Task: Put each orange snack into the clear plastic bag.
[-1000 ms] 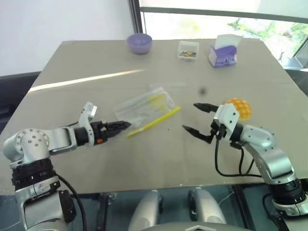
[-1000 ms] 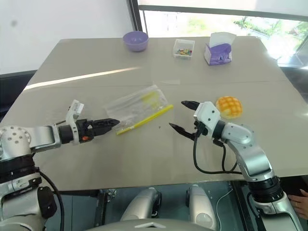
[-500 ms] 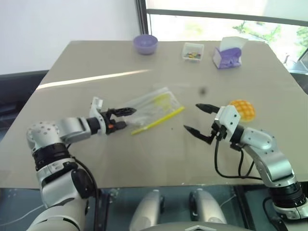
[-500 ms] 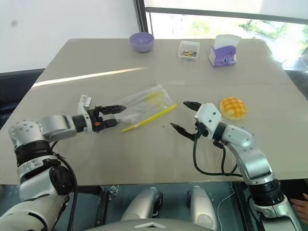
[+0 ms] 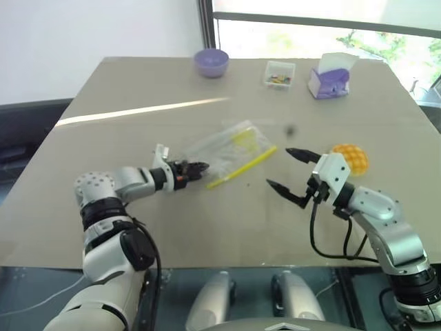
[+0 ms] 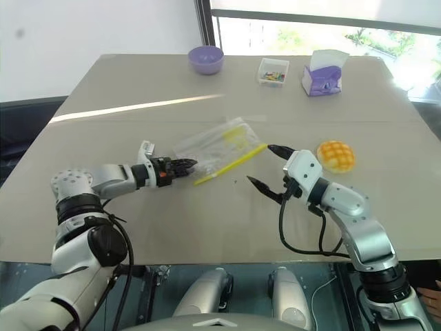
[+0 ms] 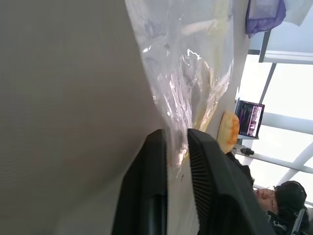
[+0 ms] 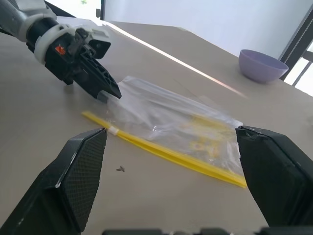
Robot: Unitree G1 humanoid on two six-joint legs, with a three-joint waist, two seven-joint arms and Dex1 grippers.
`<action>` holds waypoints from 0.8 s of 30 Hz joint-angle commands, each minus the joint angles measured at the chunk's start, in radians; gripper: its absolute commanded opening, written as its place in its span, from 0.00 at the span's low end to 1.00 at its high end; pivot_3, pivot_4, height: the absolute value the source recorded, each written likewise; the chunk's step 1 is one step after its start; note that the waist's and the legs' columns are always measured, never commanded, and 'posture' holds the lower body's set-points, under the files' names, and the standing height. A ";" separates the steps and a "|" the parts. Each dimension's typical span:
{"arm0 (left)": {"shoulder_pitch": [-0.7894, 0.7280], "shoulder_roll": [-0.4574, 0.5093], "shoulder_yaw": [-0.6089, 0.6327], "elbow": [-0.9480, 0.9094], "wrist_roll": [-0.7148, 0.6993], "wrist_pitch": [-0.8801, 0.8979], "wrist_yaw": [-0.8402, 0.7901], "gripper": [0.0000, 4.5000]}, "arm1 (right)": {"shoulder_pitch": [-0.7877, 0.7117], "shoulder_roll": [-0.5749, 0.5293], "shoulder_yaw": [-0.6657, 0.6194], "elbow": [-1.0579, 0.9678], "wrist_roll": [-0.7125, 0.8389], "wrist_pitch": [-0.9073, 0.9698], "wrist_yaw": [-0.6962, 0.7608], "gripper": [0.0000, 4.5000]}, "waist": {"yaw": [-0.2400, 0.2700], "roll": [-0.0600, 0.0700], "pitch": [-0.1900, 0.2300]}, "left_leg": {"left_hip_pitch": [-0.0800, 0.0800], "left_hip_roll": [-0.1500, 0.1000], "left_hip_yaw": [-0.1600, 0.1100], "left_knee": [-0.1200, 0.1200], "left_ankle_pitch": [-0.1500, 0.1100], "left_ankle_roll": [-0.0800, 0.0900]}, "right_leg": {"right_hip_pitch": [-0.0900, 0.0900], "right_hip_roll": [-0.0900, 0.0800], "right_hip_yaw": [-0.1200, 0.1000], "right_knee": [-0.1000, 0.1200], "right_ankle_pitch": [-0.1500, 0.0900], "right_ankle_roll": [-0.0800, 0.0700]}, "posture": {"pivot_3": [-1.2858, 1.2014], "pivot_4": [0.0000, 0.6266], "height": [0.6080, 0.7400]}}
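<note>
The left gripper had its fingers clamped on the near-left corner of the clear plastic bag, which lay flat mid-worktop (yellow strip toward the near edge). The right gripper hovered with fingers spread wide apart. The orange snack sat toward the right edge.

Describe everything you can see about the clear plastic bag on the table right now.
The clear plastic bag is a flat, see-through, crinkly pouch with a long yellow strip along one edge and faint yellow print inside. It lies near the middle of the tan table, empty. The left hand is shut on its near corner, the film pinched between the two black fingers. The right hand waits open beside the strip, not touching it. The orange bun sits apart on the table.
</note>
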 commanded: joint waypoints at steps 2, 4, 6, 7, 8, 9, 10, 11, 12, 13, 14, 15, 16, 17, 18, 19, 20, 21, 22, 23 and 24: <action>-0.014 -0.040 0.064 0.039 0.012 -0.018 0.024 0.01 | 0.015 -0.008 -0.036 0.020 -0.004 -0.073 0.010 1.00 | -0.001 0.002 -0.001 | 0.000 0.000 0.000 0.000 0.000 0.000 | 0.001 0.000 0.000 0.000 0.000 0.000 | 0.52 0.24 1.00; -0.032 -0.058 0.117 0.026 -0.008 -0.015 0.050 0.01 | 0.016 -0.012 -0.032 0.070 -0.025 -0.121 0.017 1.00 | 0.000 0.002 -0.001 | 0.000 0.000 0.000 0.000 0.001 -0.001 | 0.001 0.000 0.000 0.000 0.000 0.001 | 0.52 0.24 1.00; -0.042 -0.077 0.160 0.006 -0.024 -0.008 0.074 0.01 | 0.011 -0.011 -0.028 0.116 -0.040 -0.160 0.022 1.00 | 0.001 0.001 -0.001 | 0.000 0.000 0.000 0.000 0.001 -0.001 | 0.001 0.000 0.000 0.000 0.000 0.001 | 0.52 0.24 1.00; -0.048 -0.090 0.185 -0.010 -0.035 -0.003 0.087 0.01 | 0.005 -0.011 -0.024 0.146 -0.047 -0.176 0.026 1.00 | 0.000 0.001 -0.001 | 0.000 0.000 0.000 0.001 0.001 -0.001 | 0.001 0.000 -0.001 0.000 0.000 0.001 | 0.52 0.24 1.00; -0.063 -0.105 0.217 -0.031 -0.051 0.008 0.109 0.01 | -0.019 -0.009 -0.010 0.211 -0.080 -0.218 0.024 1.00 | -0.001 0.000 -0.001 | 0.000 0.000 0.000 0.001 0.001 -0.001 | 0.001 0.000 -0.001 0.000 0.000 0.000 | 0.52 0.24 1.00; -0.082 -0.120 0.250 -0.053 -0.071 0.017 0.135 0.01 | -0.049 -0.002 0.005 0.283 -0.107 -0.257 0.025 1.00 | -0.004 -0.001 0.000 | 0.000 0.000 0.000 0.001 0.001 -0.001 | 0.001 0.000 0.000 0.000 0.000 0.000 | 0.52 0.24 1.00; -0.099 -0.134 0.278 -0.072 -0.085 0.026 0.160 0.01 | -0.078 0.006 0.018 0.348 -0.132 -0.293 0.023 1.00 | -0.010 -0.004 0.002 | 0.000 0.000 0.000 0.001 0.001 -0.001 | 0.001 0.000 0.000 0.000 0.000 0.000 | 0.52 0.24 1.00; -0.109 -0.146 0.299 -0.087 -0.094 0.032 0.183 0.01 | -0.098 0.012 0.025 0.392 -0.147 -0.321 0.022 1.00 | -0.010 -0.004 0.002 | -0.001 0.001 0.000 0.001 0.001 -0.001 | -0.001 0.001 0.000 0.000 0.000 0.000 | 0.52 0.24 1.00; -0.125 -0.161 0.322 -0.101 -0.105 0.035 0.212 0.01 | -0.131 0.028 0.034 0.454 -0.159 -0.346 0.022 1.00 | -0.015 -0.004 0.002 | -0.002 0.001 0.000 0.001 0.001 -0.001 | -0.001 0.001 0.000 0.000 0.000 0.000 | 0.52 0.24 1.00; -0.137 -0.175 0.341 -0.113 -0.113 0.037 0.237 0.01 | -0.160 0.042 0.044 0.509 -0.174 -0.371 0.019 1.00 | -0.021 -0.005 0.003 | -0.001 0.001 0.000 0.000 0.001 -0.001 | -0.001 0.001 0.000 0.000 0.000 0.000 | 0.52 0.24 1.00; -0.149 -0.189 0.357 -0.125 -0.122 0.038 0.262 0.01 | -0.197 0.055 0.062 0.580 -0.211 -0.419 0.003 1.00 | -0.027 -0.005 0.003 | -0.001 0.001 0.000 0.000 0.001 -0.001 | -0.001 0.001 0.000 0.000 0.000 0.000 | 0.52 0.24 1.00; -0.156 -0.203 0.371 -0.137 -0.130 0.038 0.284 0.01 | -0.229 0.067 0.078 0.641 -0.242 -0.460 -0.008 1.00 | -0.032 -0.005 0.003 | -0.002 0.001 0.000 0.000 0.001 -0.001 | -0.002 0.001 0.000 0.000 0.000 0.000 | 0.52 0.24 1.00; -0.161 -0.215 0.383 -0.150 -0.140 0.037 0.305 0.01 | -0.252 0.075 0.090 0.687 -0.264 -0.497 -0.012 1.00 | -0.033 -0.005 0.003 | -0.001 0.001 0.001 -0.001 0.001 -0.001 | -0.002 0.001 0.001 0.000 0.000 0.000 | 0.52 0.24 1.00; -0.165 -0.229 0.396 -0.164 -0.153 0.032 0.329 0.01 | -0.276 0.085 0.103 0.736 -0.292 -0.539 -0.028 1.00 | -0.034 -0.005 0.003 | -0.002 0.001 0.001 -0.001 0.001 -0.002 | -0.003 0.001 0.001 0.000 0.000 0.000 | 0.52 0.24 1.00; -0.169 -0.239 0.405 -0.177 -0.165 0.029 0.347 0.01 | -0.296 0.094 0.114 0.772 -0.316 -0.573 -0.044 1.00 | -0.035 -0.005 0.003 | -0.001 0.001 0.001 -0.002 0.001 -0.002 | -0.003 0.001 0.002 0.000 0.000 0.000 | 0.52 0.24 1.00; -0.173 -0.251 0.415 -0.191 -0.182 0.024 0.369 0.01 | -0.320 0.105 0.124 0.815 -0.360 -0.620 -0.092 1.00 | -0.035 -0.005 0.003 | -0.002 0.001 0.002 -0.002 0.001 -0.002 | -0.003 0.001 0.002 0.000 0.000 0.000 | 0.52 0.24 1.00; -0.176 -0.261 0.423 -0.204 -0.198 0.020 0.390 0.01 | -0.341 0.117 0.132 0.854 -0.403 -0.660 -0.146 1.00 | -0.035 -0.005 0.003 | -0.002 0.001 0.002 -0.002 0.001 -0.002 | -0.004 0.001 0.002 -0.001 0.000 0.000 | 0.52 0.24 1.00; -0.177 -0.272 0.428 -0.219 -0.216 0.016 0.412 0.01 | -0.358 0.138 0.145 0.862 -0.453 -0.670 -0.205 1.00 | -0.035 -0.005 0.003 | -0.002 0.002 0.002 -0.002 0.001 -0.002 | -0.005 0.001 0.002 -0.001 0.000 0.000 | 0.52 0.24 1.00; -0.176 -0.283 0.432 -0.234 -0.235 0.010 0.433 0.01 | -0.369 0.152 0.158 0.863 -0.498 -0.678 -0.255 1.00 | -0.035 -0.005 0.003 | -0.003 0.002 0.002 -0.003 0.001 -0.002 | -0.005 0.001 0.003 -0.001 0.000 0.000 | 0.52 0.24 1.00; -0.175 -0.295 0.435 -0.249 -0.257 0.004 0.455 0.01 | -0.380 0.167 0.170 0.857 -0.537 -0.679 -0.294 1.00 | -0.034 -0.005 0.003 | -0.003 0.002 0.002 -0.003 0.001 -0.002 | -0.005 0.001 0.003 -0.001 0.000 0.000 | 0.52 0.24 1.00; -0.171 -0.310 0.435 -0.267 -0.282 -0.006 0.479 0.01 | -0.400 0.185 0.185 0.845 -0.580 -0.666 -0.330 1.00 | -0.033 -0.005 0.003 | -0.003 0.002 0.002 -0.003 0.001 -0.002 | -0.005 0.001 0.003 -0.001 0.000 0.000 | 0.52 0.24 1.00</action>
